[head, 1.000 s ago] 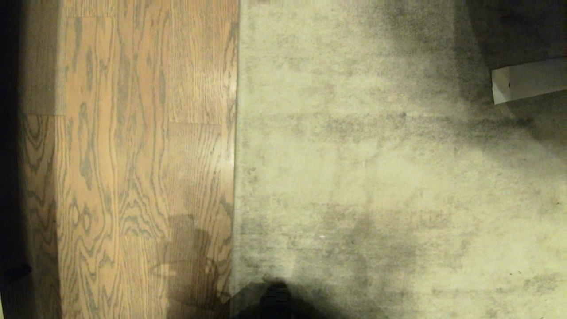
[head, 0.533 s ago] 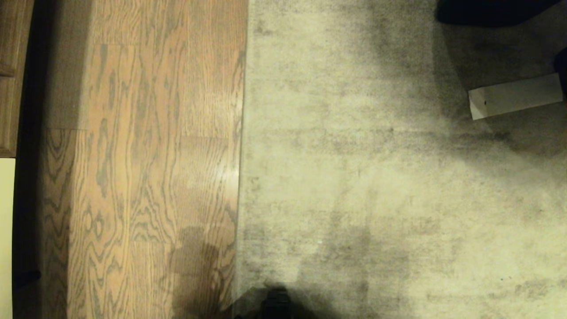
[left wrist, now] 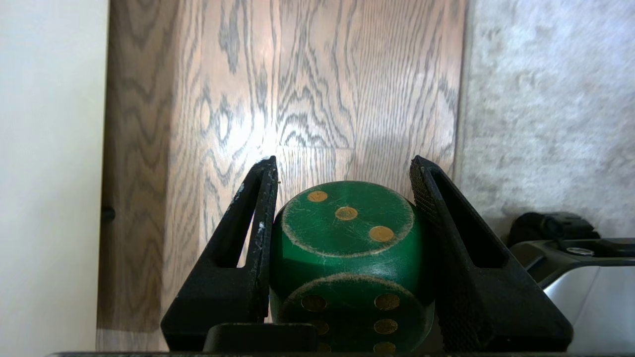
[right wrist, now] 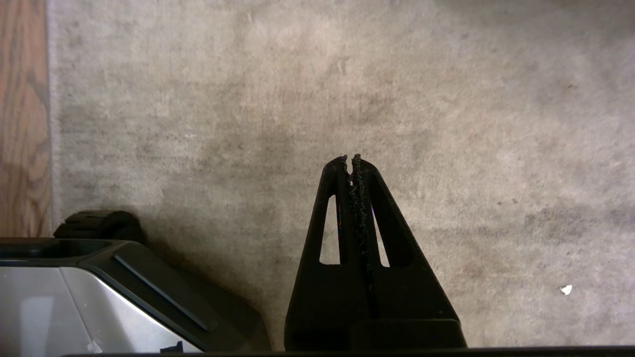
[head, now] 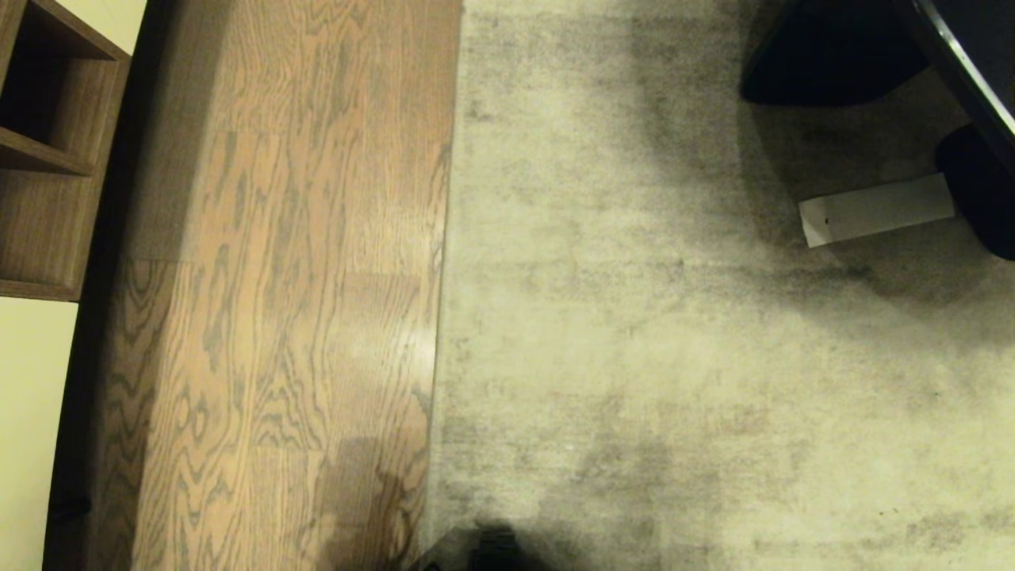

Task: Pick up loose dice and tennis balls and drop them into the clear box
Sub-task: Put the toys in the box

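Between the black fingers (left wrist: 258, 218) of the left gripper (left wrist: 342, 166) a green die (left wrist: 347, 258) is clamped, the pads being pressed against 2 opposite sides of it. A face with 3 yellow pips in a diagonal row is turned away from the wrist, and a second face with more pips is seen nearer the wrist camera. Beyond the held die, a wood-grain floor (left wrist: 307, 84) is seen at 12 o'clock, a pale rug (left wrist: 545, 99) at 2 o'clock and a cream wall (left wrist: 49, 173) at 9 o'clock. Part of the robot's silver and black base (left wrist: 570, 267) is seen at 4 o'clock.

The right gripper (right wrist: 349, 158) is clenched on nothing, its 2 fingertips (right wrist: 337, 171) being pressed together above the rug (right wrist: 446, 99); the base (right wrist: 99, 297) is seen at 8 o'clock.

From the head, neither arm is seen. The floor (head: 277, 277) is laid at 9 o'clock and the rug (head: 634, 317) at 3 o'clock. A wooden shelf unit (head: 40, 159) is placed at 10 o'clock. A white strip of paper (head: 876, 210) is lain on the rug at 2 o'clock, beside dark furniture (head: 833, 55).
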`<state>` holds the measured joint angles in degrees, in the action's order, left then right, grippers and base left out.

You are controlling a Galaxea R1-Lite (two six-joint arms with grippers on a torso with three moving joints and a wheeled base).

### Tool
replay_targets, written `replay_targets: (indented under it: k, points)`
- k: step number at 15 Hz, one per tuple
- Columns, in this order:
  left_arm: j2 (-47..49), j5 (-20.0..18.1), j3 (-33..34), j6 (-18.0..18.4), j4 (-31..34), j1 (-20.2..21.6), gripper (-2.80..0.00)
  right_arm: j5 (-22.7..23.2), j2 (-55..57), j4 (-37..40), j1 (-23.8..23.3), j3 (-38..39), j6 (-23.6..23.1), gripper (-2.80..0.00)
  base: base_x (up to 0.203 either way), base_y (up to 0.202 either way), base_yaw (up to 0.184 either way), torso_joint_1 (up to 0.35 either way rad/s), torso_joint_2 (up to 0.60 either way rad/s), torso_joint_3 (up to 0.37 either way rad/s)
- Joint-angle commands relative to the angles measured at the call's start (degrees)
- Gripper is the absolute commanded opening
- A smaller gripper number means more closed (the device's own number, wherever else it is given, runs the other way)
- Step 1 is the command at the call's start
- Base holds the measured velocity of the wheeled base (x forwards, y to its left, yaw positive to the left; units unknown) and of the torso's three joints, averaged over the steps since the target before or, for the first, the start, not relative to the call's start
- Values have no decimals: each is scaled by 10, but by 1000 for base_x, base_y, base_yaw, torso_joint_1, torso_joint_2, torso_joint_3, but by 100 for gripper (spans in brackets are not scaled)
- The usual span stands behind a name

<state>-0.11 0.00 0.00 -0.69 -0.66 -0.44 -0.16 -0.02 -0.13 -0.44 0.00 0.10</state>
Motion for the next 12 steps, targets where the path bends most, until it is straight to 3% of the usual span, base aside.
replay_targets:
  k: [1,12]
  points:
    - [0,0,1,0,0,0,-280,0,0,0,0,0,0,-280,0,0,0,2,2,206]
    - [0,0,1,0,0,0,-280,0,0,0,0,0,0,-280,0,0,0,3,2,205]
